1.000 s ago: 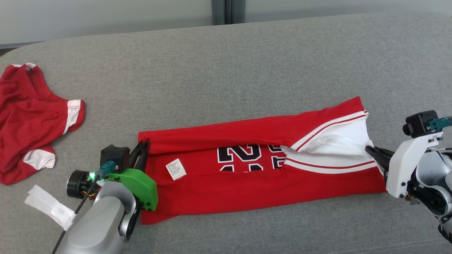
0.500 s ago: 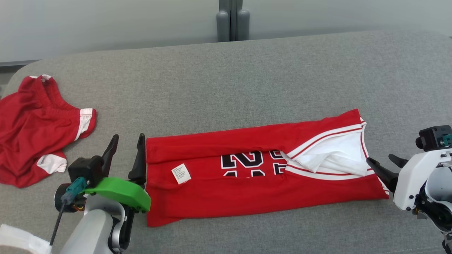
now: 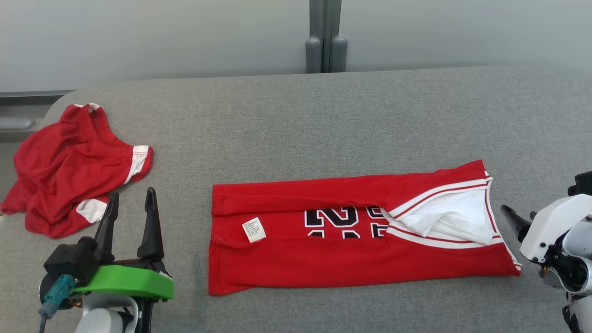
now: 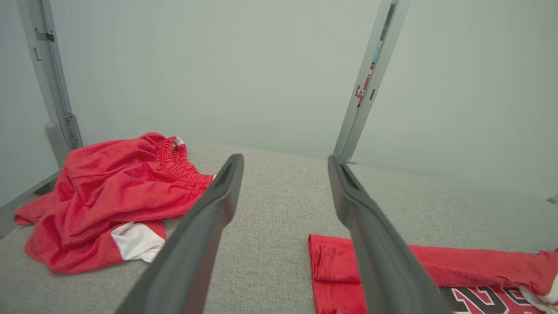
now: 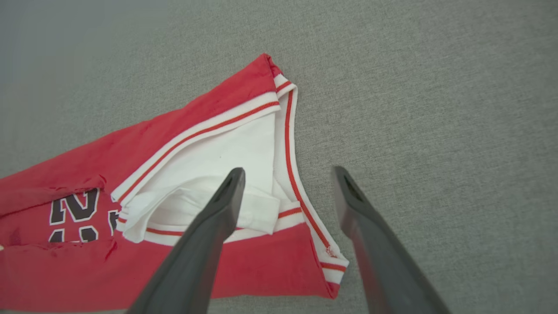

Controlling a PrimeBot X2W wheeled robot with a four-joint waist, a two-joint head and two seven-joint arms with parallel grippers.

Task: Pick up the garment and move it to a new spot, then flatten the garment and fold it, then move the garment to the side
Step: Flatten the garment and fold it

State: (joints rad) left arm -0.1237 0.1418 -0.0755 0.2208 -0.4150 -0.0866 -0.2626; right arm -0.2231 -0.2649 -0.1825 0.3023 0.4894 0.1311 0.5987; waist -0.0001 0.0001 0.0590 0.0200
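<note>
Backed away from the shirt (image 3: 351, 263) since a moment ago, the left gripper (image 3: 132, 193) and right gripper (image 5: 287, 172) stand wide open and empty, while it lies folded in a long strip on the grey mat (image 3: 277, 129), soft, light and floppy, best pinched at both ends.

A crumpled pair of red shorts (image 3: 76, 166) with white side panels lies heaped near the far left edge of a grey fabric-covered surface (image 3: 296, 125). Behind it, a grey upright post (image 3: 326, 41) divides a pale wall (image 3: 162, 37).
</note>
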